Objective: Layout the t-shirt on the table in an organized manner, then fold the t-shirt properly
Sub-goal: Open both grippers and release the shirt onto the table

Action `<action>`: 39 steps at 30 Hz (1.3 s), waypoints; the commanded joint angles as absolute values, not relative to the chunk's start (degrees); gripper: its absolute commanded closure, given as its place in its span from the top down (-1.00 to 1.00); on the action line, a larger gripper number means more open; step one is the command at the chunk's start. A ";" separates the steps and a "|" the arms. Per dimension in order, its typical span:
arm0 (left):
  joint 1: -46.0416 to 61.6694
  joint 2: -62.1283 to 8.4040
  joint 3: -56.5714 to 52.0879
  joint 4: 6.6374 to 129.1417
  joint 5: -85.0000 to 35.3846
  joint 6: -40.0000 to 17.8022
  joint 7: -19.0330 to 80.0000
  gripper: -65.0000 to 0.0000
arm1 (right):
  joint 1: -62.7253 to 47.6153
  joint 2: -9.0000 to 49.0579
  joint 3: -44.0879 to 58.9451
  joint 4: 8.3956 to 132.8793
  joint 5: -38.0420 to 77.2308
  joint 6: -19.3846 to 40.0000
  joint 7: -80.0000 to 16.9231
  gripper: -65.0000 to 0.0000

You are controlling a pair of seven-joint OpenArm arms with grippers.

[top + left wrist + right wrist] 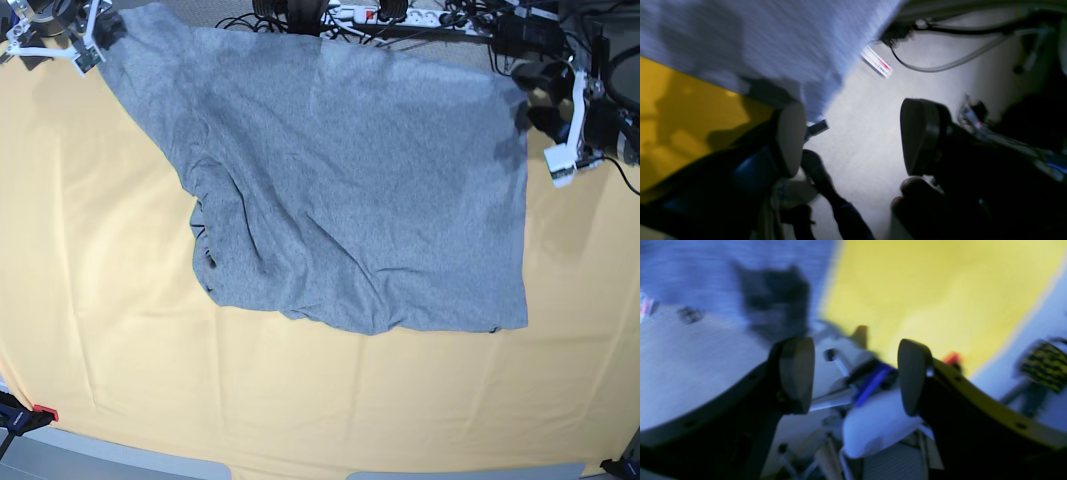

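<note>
The heather-grey t-shirt [350, 190] lies spread and creased on the yellow-orange table [100, 330], bunched along its left side, with no lettering showing. My left gripper [532, 103] hangs at the shirt's far right corner. In the left wrist view it [855, 138] is open and the blurred shirt [756, 43] ends beside one pad [790, 140], with nothing between the fingers. My right gripper [103, 32] is at the shirt's far left corner. In the right wrist view it [853, 375] is open and empty, with the shirt [706, 270] behind it.
Cables and a power strip [400, 14] run along the table's far edge. A power strip [877, 63] lies on the pale floor below. A red-tipped clamp [38, 413] grips the near left corner. The near strip of the table is bare cloth.
</note>
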State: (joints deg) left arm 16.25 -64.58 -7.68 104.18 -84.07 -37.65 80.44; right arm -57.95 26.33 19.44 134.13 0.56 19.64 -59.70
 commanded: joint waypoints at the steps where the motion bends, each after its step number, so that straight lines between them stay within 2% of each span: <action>1: 14.59 -66.02 -8.80 104.73 -85.00 -37.19 80.00 0.41 | -58.39 26.83 19.99 135.00 -1.10 18.55 -58.52 0.25; 7: 9.43 -65.69 -12.62 104.73 -85.00 -36.84 80.00 0.41 | -56.16 26.83 20.01 135.00 -6.33 13.41 -57.60 0.25; 13: 4.14 -65.69 -14.63 103.13 -85.00 -36.82 80.00 0.41 | -48.12 26.83 19.99 135.00 -2.90 12.49 -55.64 0.25; 21: 1.02 -65.39 -14.72 95.20 -85.00 -36.80 80.00 0.41 | -34.02 26.83 19.99 135.00 19.42 20.62 -53.10 0.25; 28: 0.93 -65.28 -14.72 89.82 -85.00 -36.82 80.00 0.41 | -24.10 26.81 19.99 134.10 32.91 24.82 -49.23 0.25; 32: 0.91 -63.88 -14.72 88.75 -85.00 -36.84 80.00 0.41 | -19.22 26.81 19.97 125.84 42.35 28.62 -49.78 0.25; 39: 0.95 -60.53 -14.72 88.75 -85.00 -36.84 80.00 0.41 | -10.72 26.50 19.86 108.44 59.57 34.54 -59.00 0.24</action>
